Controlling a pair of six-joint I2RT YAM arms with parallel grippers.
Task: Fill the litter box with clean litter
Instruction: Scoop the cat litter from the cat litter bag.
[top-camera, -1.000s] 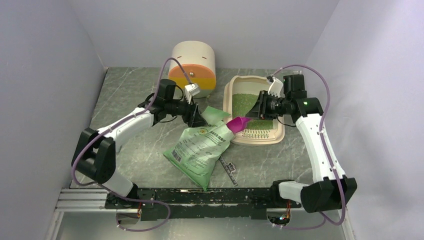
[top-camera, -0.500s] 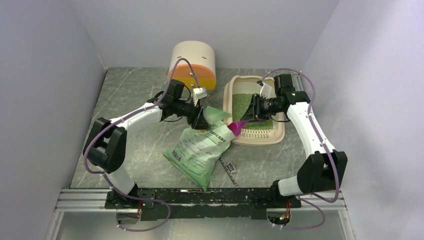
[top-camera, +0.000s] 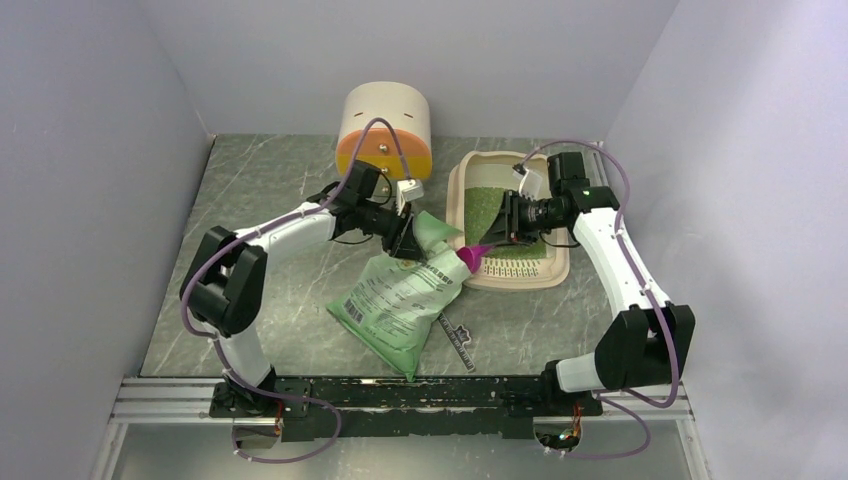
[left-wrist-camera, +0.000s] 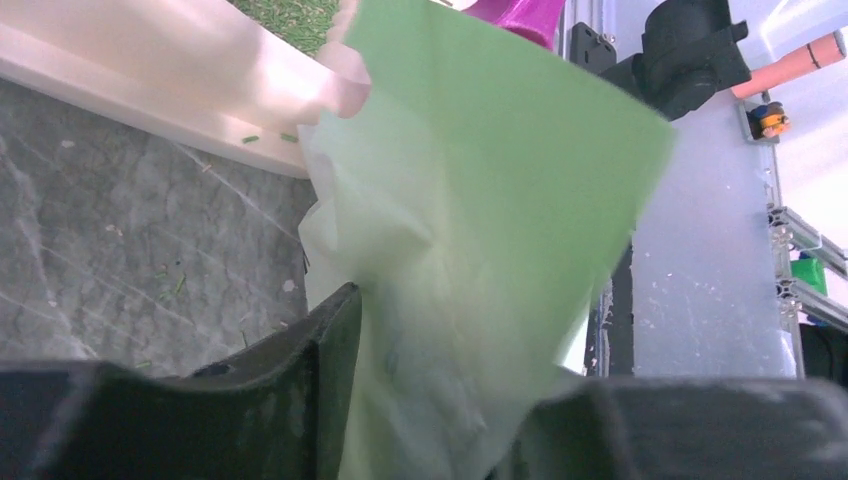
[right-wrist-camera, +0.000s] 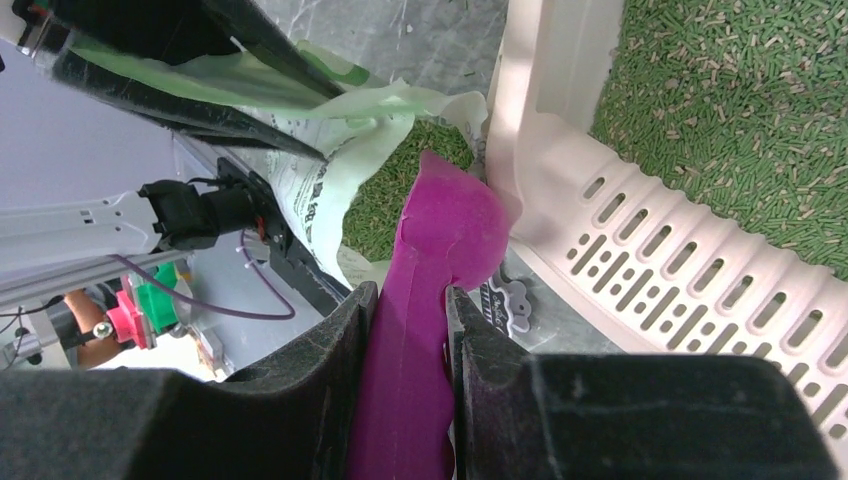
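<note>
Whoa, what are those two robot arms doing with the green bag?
The left gripper is closing on the top of the green printed plastic bag, whose mouth is open. The right gripper grips a magenta plastic scoop, its tip at the bag's mouth, right beside the beige plastic litter box. The box's floor is already covered with light-green litter granules, so the scooping seems to be under way.
</note>
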